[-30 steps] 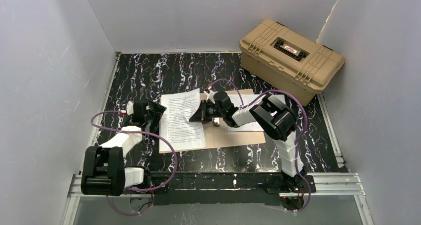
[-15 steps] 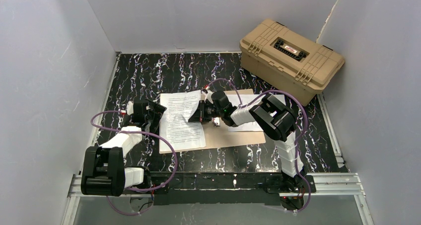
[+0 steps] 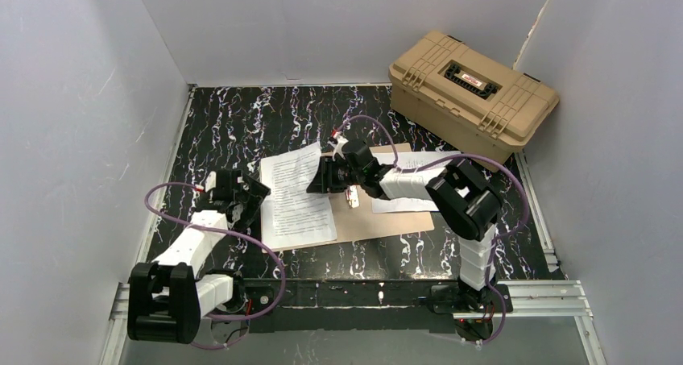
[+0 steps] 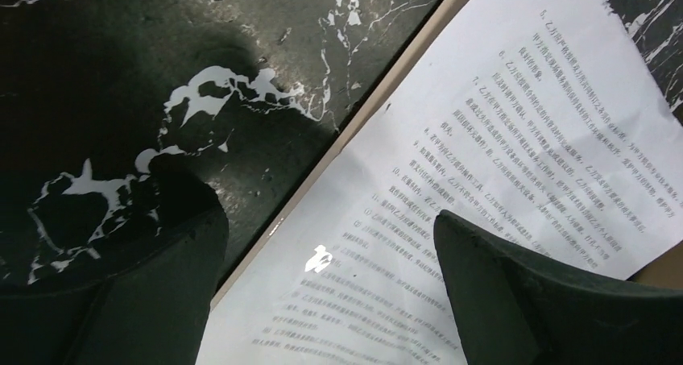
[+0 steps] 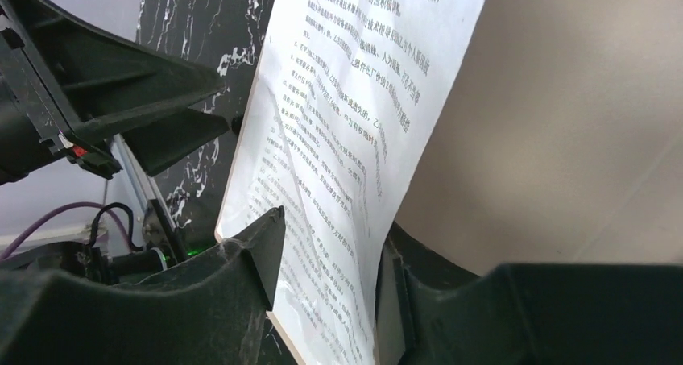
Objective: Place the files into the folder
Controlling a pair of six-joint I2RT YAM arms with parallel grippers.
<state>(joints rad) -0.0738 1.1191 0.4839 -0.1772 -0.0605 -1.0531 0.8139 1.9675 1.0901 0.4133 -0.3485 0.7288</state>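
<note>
On the folder's [image 3: 378, 220] left half, the right gripper [image 5: 332, 230] is letting go.
Its jaws, clamped a second ago, now stand apart with the printed sheet [image 3: 294, 200] loose between them, lying on the open folder. The left gripper [image 4: 329, 220] hangs wide open beside the sheet's edge, holding nothing. This file looks delivered.

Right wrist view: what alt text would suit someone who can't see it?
A printed white sheet lies between the parted fingers of the right end effector, over a tan folder. The left end effector and black marbled table show at left.
</note>
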